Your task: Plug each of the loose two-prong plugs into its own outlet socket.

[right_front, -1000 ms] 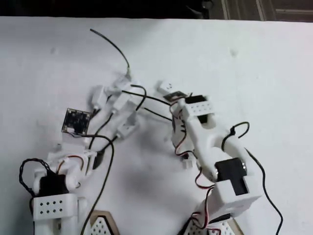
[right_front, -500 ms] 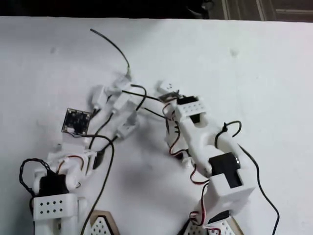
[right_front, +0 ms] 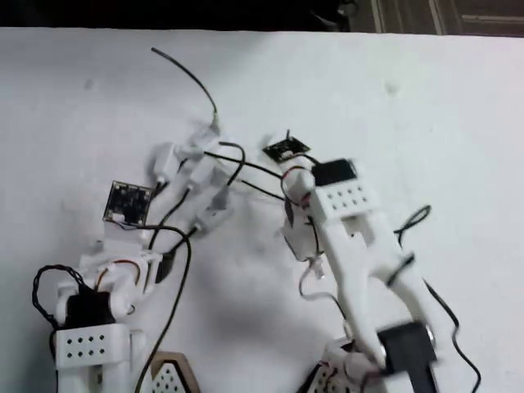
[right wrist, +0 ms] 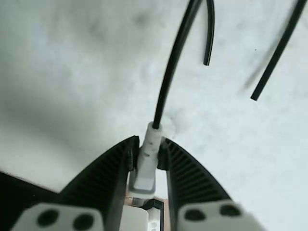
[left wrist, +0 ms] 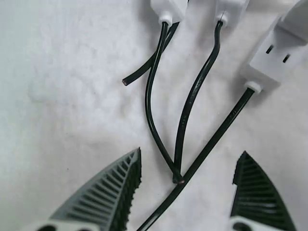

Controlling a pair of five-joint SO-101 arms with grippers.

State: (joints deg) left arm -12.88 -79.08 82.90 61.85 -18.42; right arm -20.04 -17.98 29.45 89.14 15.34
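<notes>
A white table (right_front: 426,106) is being worked on, with a dark strip of room (right_front: 164,12) showing beyond its far edge. The right gripper (right wrist: 148,144) is being clamped on a white plug (right wrist: 143,171). The plug's black cord (right wrist: 171,72) is trailing ahead of the fingertips. The left gripper (left wrist: 190,154) is being held wide apart over black cords (left wrist: 192,106), with an outlet socket (left wrist: 274,60) just ahead. Compared with a second ago, the right arm (right_front: 360,246) has been drawn back toward its base.

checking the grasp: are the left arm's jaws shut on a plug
No, the left jaws stand open, black cords lying loose between them.
</notes>
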